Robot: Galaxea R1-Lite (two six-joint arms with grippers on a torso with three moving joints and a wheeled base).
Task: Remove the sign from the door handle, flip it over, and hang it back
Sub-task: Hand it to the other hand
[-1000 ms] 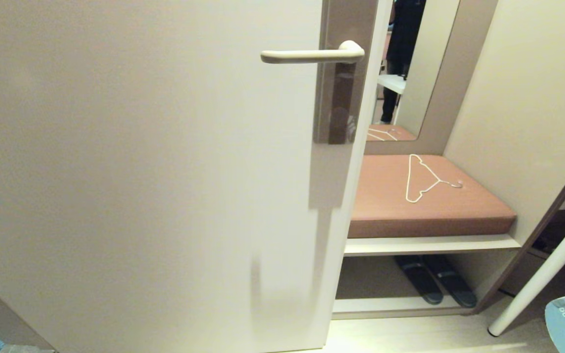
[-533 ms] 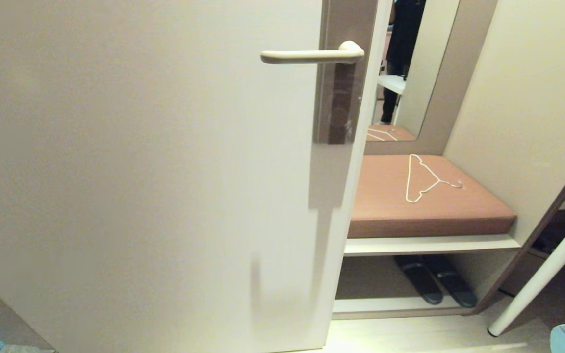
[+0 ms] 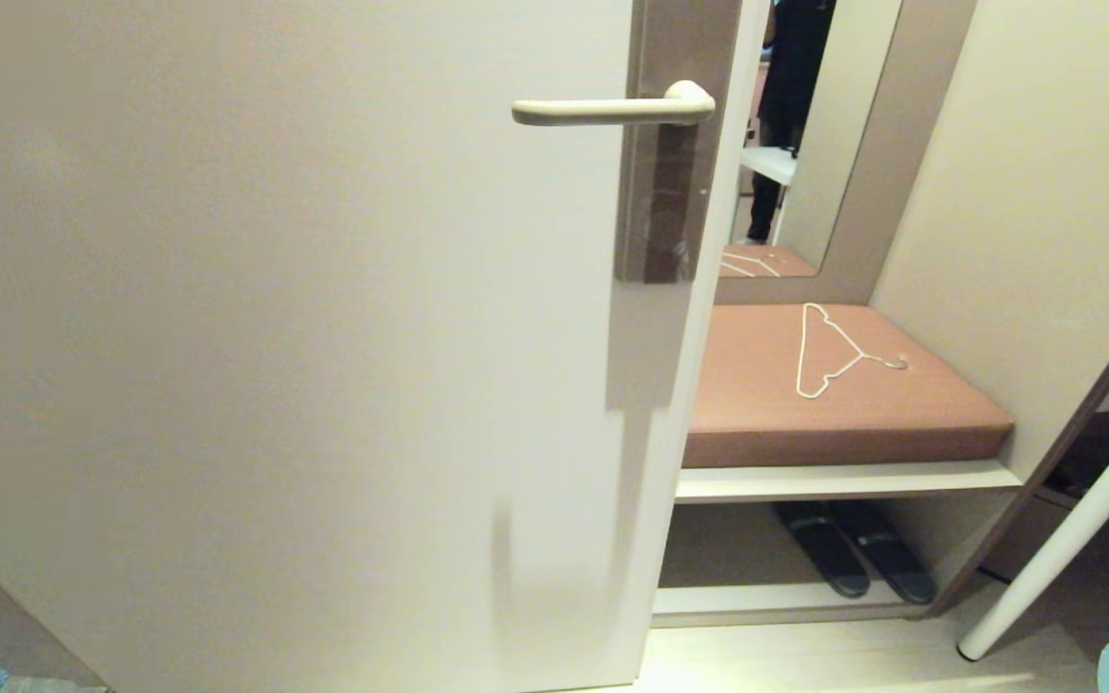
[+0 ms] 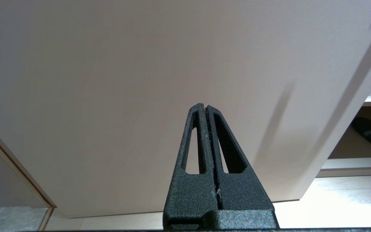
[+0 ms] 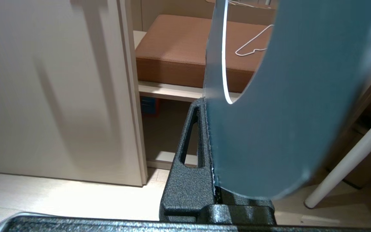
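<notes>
sign (image 5: pixel 269 129): light blue card with a big hole, off the handle, low at the robot's right; only a printed corner shows at the head view's lower right edge.
right gripper (image 5: pixel 209 135): clamped on the sign's edge.
handle (image 3: pixel 612 109): bare, level, well above the sign.
step: sign removed; turning over seems due.
next: likely flip the white face outward, raise the hole to the handle's free end.
left gripper (image 4: pixel 205 109): closed, empty, facing the door (image 3: pixel 275 337).
</notes>
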